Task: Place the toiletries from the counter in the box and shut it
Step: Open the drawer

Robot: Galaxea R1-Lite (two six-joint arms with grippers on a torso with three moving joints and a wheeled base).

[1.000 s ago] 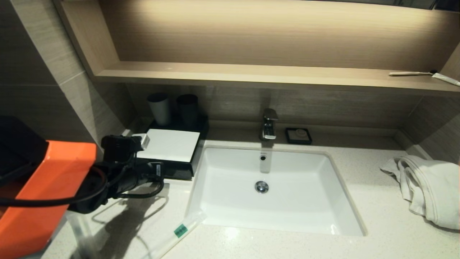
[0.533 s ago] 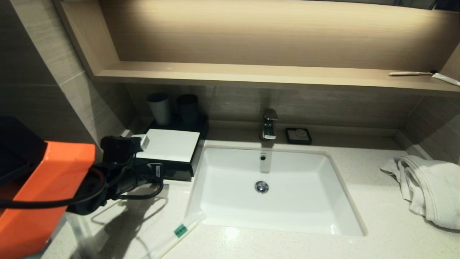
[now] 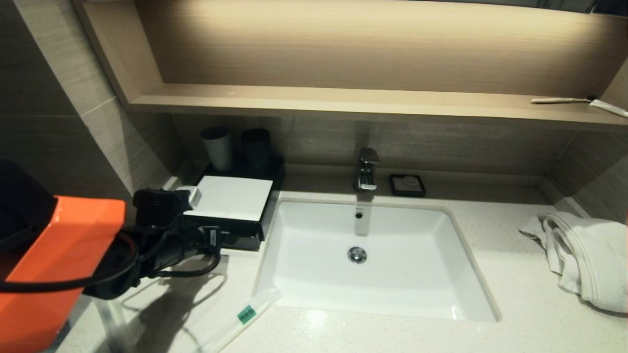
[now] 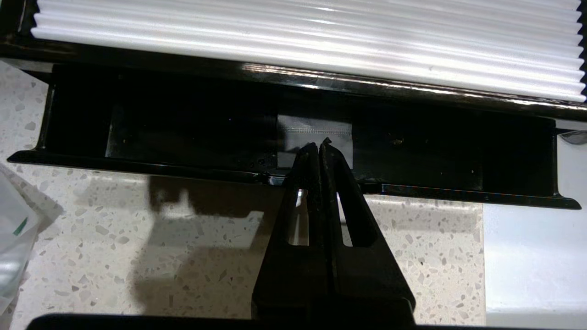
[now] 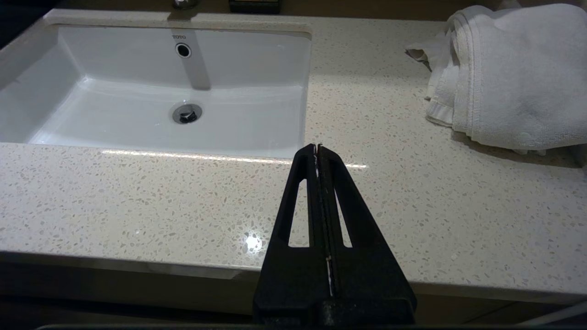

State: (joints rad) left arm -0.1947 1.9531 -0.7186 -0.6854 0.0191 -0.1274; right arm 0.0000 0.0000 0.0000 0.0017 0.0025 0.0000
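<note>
A: Start at the far left. What is the left arm doing?

B: The left gripper (image 4: 319, 145) has its fingers pressed together with nothing between them. Its tips sit at the front lip of the black box (image 4: 458, 160), over the open drawer-like compartment, where a small clear sachet (image 4: 314, 137) lies just past the tips.

A: And from the head camera?

B: There the left gripper (image 3: 216, 239) reaches from the orange arm housing (image 3: 54, 264) to the front of the black box (image 3: 245, 233), which stands on the counter (image 3: 343, 333) left of the sink (image 3: 392, 274). A white ribbed lid (image 3: 230, 197) lies on top of the box, and two dark cups (image 3: 238, 147) stand behind it.

A: Which toiletries are on the counter?

B: A long item in a clear wrapper with a green label (image 3: 243, 318) lies on the counter near the sink's front left corner, well apart from the box. Part of a clear packet (image 4: 11, 247) also shows at the edge of the left wrist view.

A: Moving right?

B: The faucet (image 3: 368, 169), then a small black dish (image 3: 407, 185) beside it. A crumpled white towel (image 3: 584, 260) sits at the far right.

A: The right arm?

B: The right gripper (image 5: 317, 147) is clenched and empty, hovering above the counter's front edge, between sink (image 5: 137, 91) and towel (image 5: 504, 73).
</note>
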